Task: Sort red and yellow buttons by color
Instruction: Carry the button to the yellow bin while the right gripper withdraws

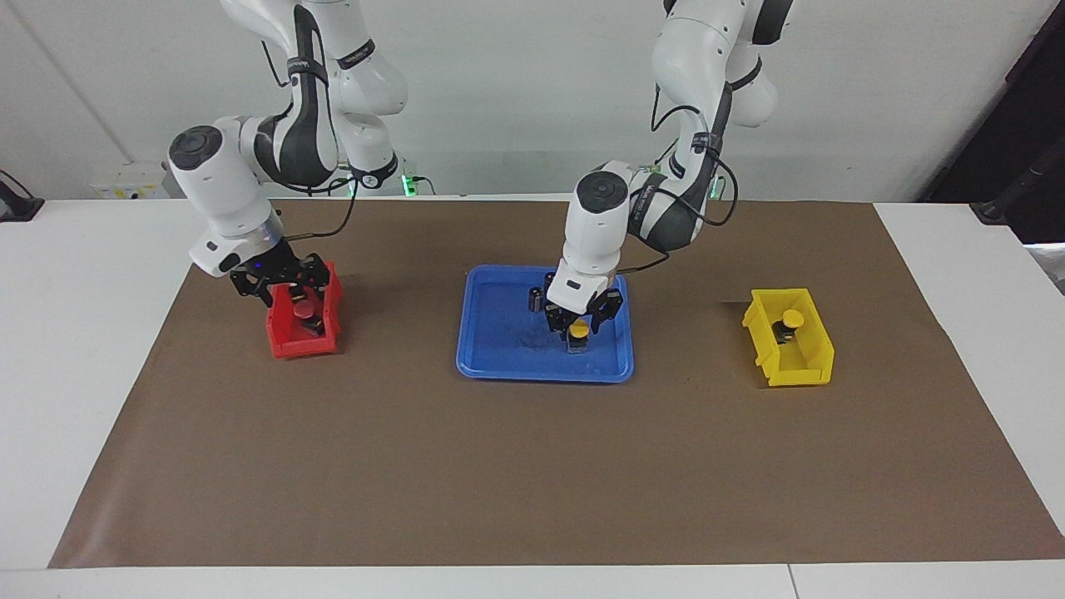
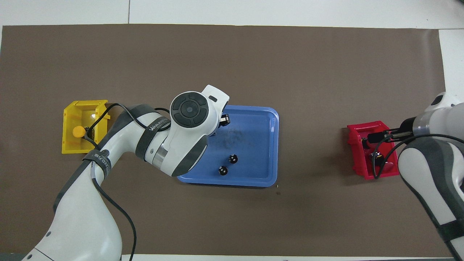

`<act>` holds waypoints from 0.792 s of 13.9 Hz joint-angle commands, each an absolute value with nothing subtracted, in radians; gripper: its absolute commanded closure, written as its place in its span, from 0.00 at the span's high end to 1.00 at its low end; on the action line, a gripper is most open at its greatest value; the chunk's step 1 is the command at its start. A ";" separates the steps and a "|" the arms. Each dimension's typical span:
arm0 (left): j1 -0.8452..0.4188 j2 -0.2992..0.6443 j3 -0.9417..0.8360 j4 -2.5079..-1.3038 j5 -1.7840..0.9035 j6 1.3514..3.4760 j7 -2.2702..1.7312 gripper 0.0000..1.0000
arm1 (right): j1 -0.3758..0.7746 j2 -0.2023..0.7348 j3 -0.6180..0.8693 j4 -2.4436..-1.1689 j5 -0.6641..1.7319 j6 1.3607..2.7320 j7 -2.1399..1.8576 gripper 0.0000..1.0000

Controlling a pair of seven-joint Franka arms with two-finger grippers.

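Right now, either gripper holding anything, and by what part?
Left gripper is still closing on the tray's yellow button, at its cap. Right gripper, open over the red bin, holds nothing.

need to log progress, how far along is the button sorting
Nearly finished. One yellow button already sits in the yellow bin, and the red bin holds a red button; whether a second lies there is unclear. The right gripper hangs over the red bin, jaws open. In hand: the left gripper is still closing on the last yellow button in the blue tray. Left: carry it to the yellow bin.
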State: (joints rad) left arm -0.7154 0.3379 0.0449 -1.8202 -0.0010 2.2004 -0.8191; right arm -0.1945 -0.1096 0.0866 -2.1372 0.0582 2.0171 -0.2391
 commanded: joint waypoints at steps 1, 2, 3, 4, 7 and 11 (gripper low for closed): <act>-0.718 0.347 0.055 -1.763 -0.017 2.126 -0.839 0.02 | -0.212 -0.103 0.094 -1.970 0.071 1.860 -0.206 1.00; -0.715 0.345 0.055 -1.717 -0.017 2.061 -0.839 0.02 | -0.213 -0.101 0.094 -1.923 0.069 1.801 -0.203 1.00; -0.710 0.331 0.058 -1.680 -0.017 1.986 -0.838 0.02 | -0.218 -0.100 0.092 -1.887 0.069 1.751 -0.202 1.00; -0.694 0.304 0.058 -1.652 -0.017 1.921 -0.831 0.02 | -0.233 -0.101 0.092 -1.858 0.068 1.708 -0.202 1.00; -0.568 0.229 0.061 -1.676 -0.015 1.810 -0.711 0.01 | -0.294 -0.062 0.092 -1.717 0.061 1.551 -0.196 1.00; -0.269 0.236 0.060 -1.669 -0.015 1.850 -0.294 0.02 | -0.284 0.009 0.095 -1.574 -0.018 1.494 -0.173 1.00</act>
